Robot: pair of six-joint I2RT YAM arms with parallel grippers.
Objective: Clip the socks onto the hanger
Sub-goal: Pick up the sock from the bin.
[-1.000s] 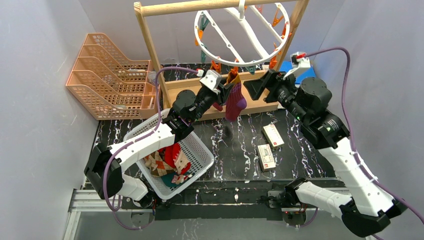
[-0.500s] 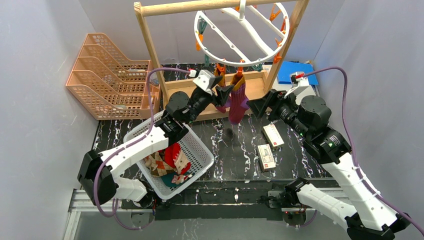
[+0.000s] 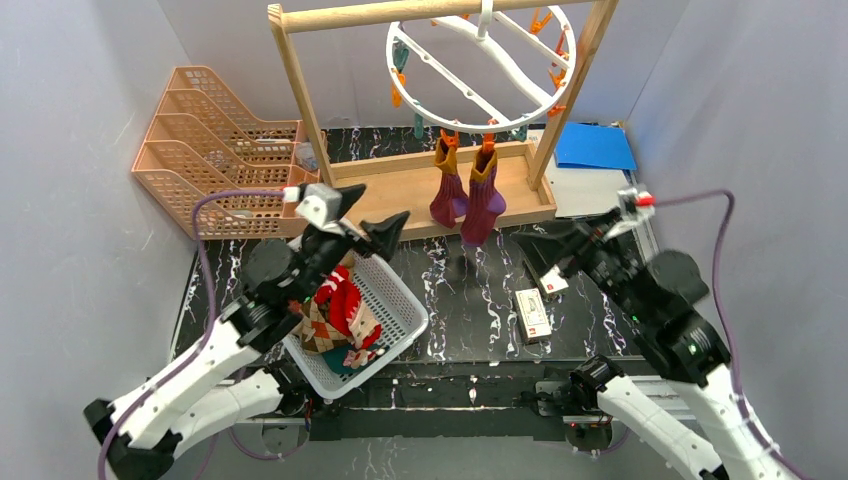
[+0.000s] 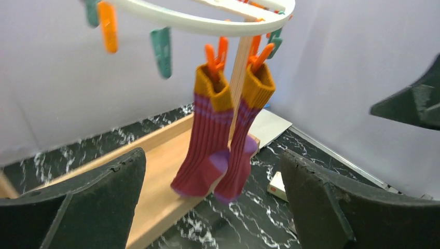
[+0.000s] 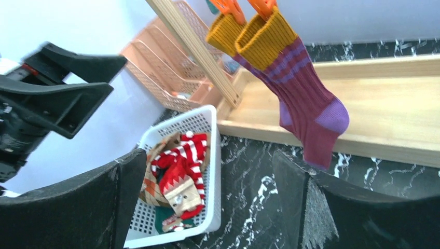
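Note:
The white ring hanger (image 3: 462, 127) hangs from the wooden rack. Two maroon-purple socks with orange cuffs (image 3: 447, 195) (image 3: 483, 205) dangle side by side from orange clips on its near rim; they also show in the left wrist view (image 4: 207, 140) (image 4: 244, 140). My left gripper (image 3: 372, 215) hovers open above the white basket (image 3: 405, 300), well short of the socks, nothing between its fingers. My right gripper (image 3: 540, 250) is open and empty too, to the right of the hanging pair. In the basket lie a red-and-white striped sock (image 3: 345, 300), an argyle sock (image 3: 315, 330) and a dark teal one (image 5: 155, 220).
The wooden rack (image 3: 300, 90) stands on a wooden base (image 3: 400, 190). A peach file tray (image 3: 210, 160) fills the back left. Two small boxes (image 3: 532, 312) (image 3: 548, 282) lie on the marble top under my right arm. A blue folder (image 3: 595, 145) lies at back right.
Both arms have drawn back from the hanger toward the near edge. My left gripper opened and let go of the sock, which now hangs from its clip beside the other.

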